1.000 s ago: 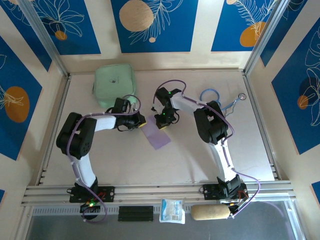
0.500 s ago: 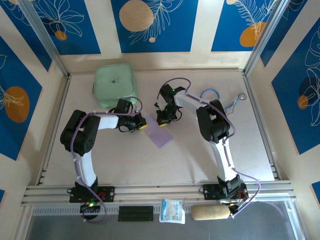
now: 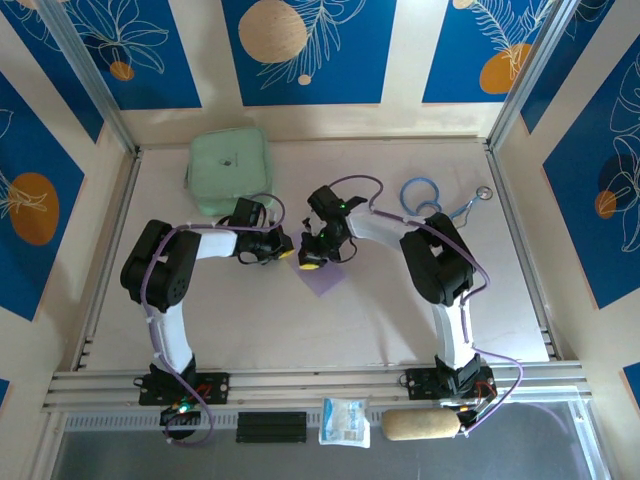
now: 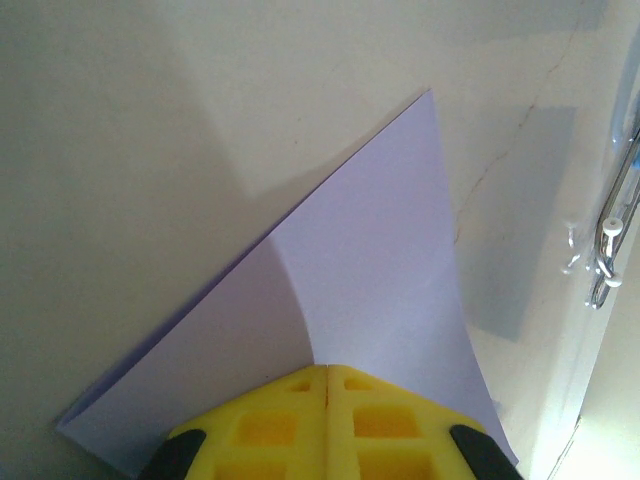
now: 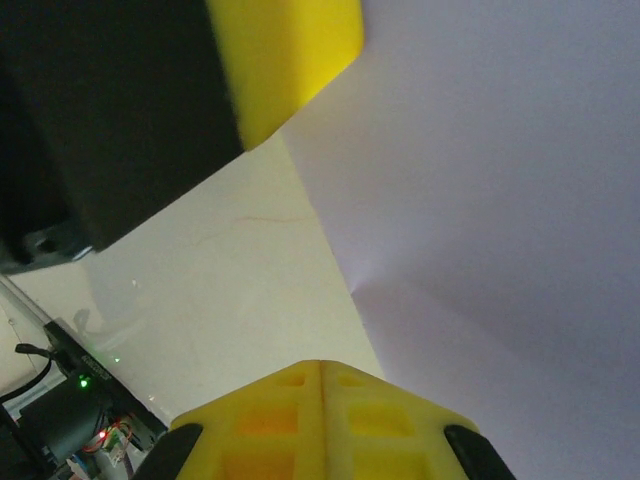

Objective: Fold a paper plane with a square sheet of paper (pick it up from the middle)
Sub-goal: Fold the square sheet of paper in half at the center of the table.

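Observation:
The square sheet of paper (image 3: 324, 279), pale lilac, lies folded into a rectangle on the table between both arms. In the left wrist view the paper (image 4: 380, 270) shows two layers at its lower left edge. My left gripper (image 4: 328, 372) is shut, its yellow tips down on the paper's near part. My right gripper (image 5: 322, 365) is also shut, its tip at the paper's (image 5: 500, 200) edge with nothing seen between the pads. From above, the left gripper (image 3: 284, 250) and right gripper (image 3: 312, 262) sit close together over the sheet's left side. The left gripper's yellow fingers (image 5: 290, 60) touch the paper's left edge.
A mint-green pouch (image 3: 228, 168) lies at the back left, just behind the left arm. A blue ring (image 3: 420, 192) and a small metal ring (image 3: 484, 192) lie at the back right. A packet (image 3: 345, 422) and a brown roll (image 3: 420, 425) sit below the table's front rail.
My right gripper has swung left and nearer, from behind the sheet onto its left part, covering more of it. The left gripper has barely moved.

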Motion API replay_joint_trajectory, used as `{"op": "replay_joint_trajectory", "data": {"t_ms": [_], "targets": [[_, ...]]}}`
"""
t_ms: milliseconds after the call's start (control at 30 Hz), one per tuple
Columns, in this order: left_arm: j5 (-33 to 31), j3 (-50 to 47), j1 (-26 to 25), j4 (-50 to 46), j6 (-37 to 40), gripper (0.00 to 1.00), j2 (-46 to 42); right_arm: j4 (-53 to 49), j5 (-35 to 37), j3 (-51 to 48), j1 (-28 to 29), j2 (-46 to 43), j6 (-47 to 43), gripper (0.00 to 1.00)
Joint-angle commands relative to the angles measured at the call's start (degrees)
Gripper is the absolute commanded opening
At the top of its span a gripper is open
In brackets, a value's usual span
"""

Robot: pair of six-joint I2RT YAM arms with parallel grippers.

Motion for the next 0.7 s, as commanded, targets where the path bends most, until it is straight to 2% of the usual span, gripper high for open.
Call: {"op": "replay_joint_trajectory", "data": {"t_ms": [0, 233, 667], "targets": [[-4.4, -0.8, -0.2, -3.4, -0.4, 0.0, 2.6, 1.0, -0.8, 1.4, 0.4, 2.5, 1.3, 0.0], [-4.5, -1.1, -0.2, -2.5, -1.3, 0.0, 3.3, 0.1, -0.8, 4.0, 1.0, 5.5, -0.6, 0.0], [-5.0, -2.7, 0.0, -0.9, -2.4, 0.0, 3.9, -1.2, -1.8, 0.9, 2.4, 5.7, -2.7, 0.0]]}}
